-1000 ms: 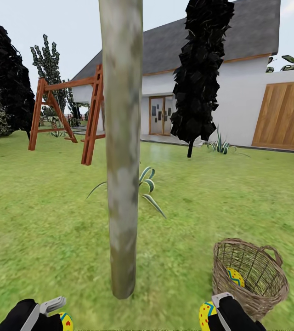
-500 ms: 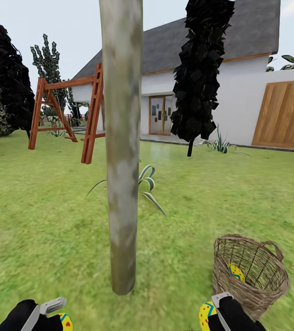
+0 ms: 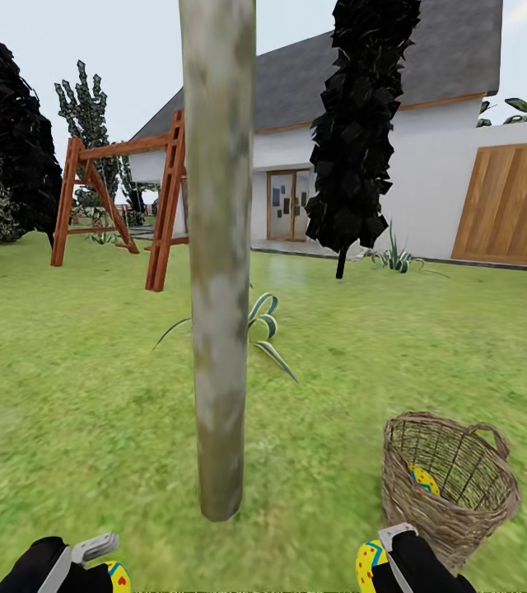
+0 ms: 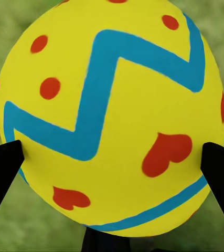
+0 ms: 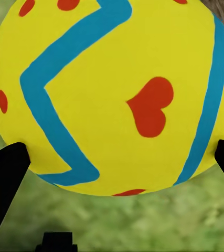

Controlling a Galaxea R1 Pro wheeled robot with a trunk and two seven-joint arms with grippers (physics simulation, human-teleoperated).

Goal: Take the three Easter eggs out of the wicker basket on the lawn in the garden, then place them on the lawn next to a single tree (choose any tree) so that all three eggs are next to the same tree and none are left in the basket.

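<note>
Left gripper (image 3: 109, 568): near left edge of the head view; pinching a yellow Easter egg (image 4: 109, 113) between its two black fingers (image 4: 1, 168); blue zigzag and red hearts face the left wrist camera
Right gripper (image 3: 376, 560): near right, just in front of the basket; clamped on a second egg (image 5: 109, 94), fingertips (image 5: 4, 168) touching either side
Wicker basket (image 3: 461, 511): upright on the lawn (image 3: 74, 412), right of the trunk; third egg (image 3: 425, 480) lies inside against the near wall
Tree (image 3: 218, 272): pale mottled trunk at centre, foot near the robot, a striped-leaf plant (image 3: 263, 329) behind it
Beyond: wooden swing frame (image 3: 119, 202) far left; black conifer (image 3: 362, 132) and white house (image 3: 436, 189) far right
</note>
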